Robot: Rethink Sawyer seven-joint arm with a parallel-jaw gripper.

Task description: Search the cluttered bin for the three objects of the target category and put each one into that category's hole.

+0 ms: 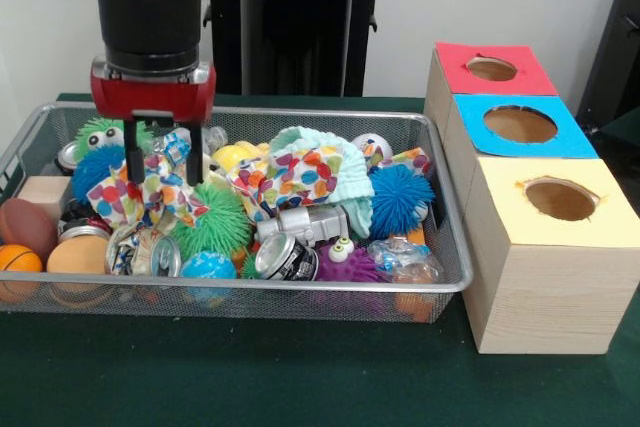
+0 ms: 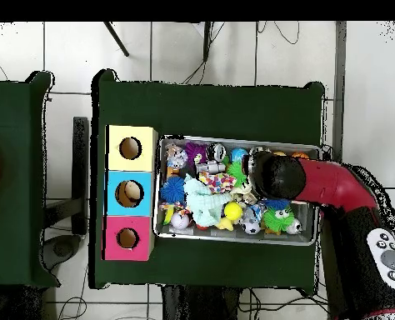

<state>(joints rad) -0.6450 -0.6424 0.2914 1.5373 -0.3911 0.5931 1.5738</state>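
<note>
- Tool (image 1: 161,155): hangs low over the left part of the wire bin (image 1: 452,282), its two dark fingers spread apart and holding nothing; the tips stand either side of a fold of the polka-dot cloth (image 1: 150,197).
- Task's things: the target category is not stated, so which three items count cannot be told. All candidates lie heaped in the bin; none is in a hole.
- Risk, cloth: closing here would likely pinch fabric only, or drag the cloth and whatever is tangled in it, spilling pieces over the bin's left rim.
- Risk, neighbours: the green spiky ball (image 1: 212,222) and crushed cans (image 1: 288,255) lie touching the cloth; a lift could roll them and bury wanted items deeper.
- Risk, rim: the tool sits near the bin's left end; a sideways move could catch the mesh wall.
- Risk, delivery: the red box (image 1: 496,69), blue box (image 1: 520,125) and yellow box (image 1: 560,199) stand in a row at the bin's right edge; a floppy or oversized load may snag on a hole's edge or go into the wrong colour.
</note>
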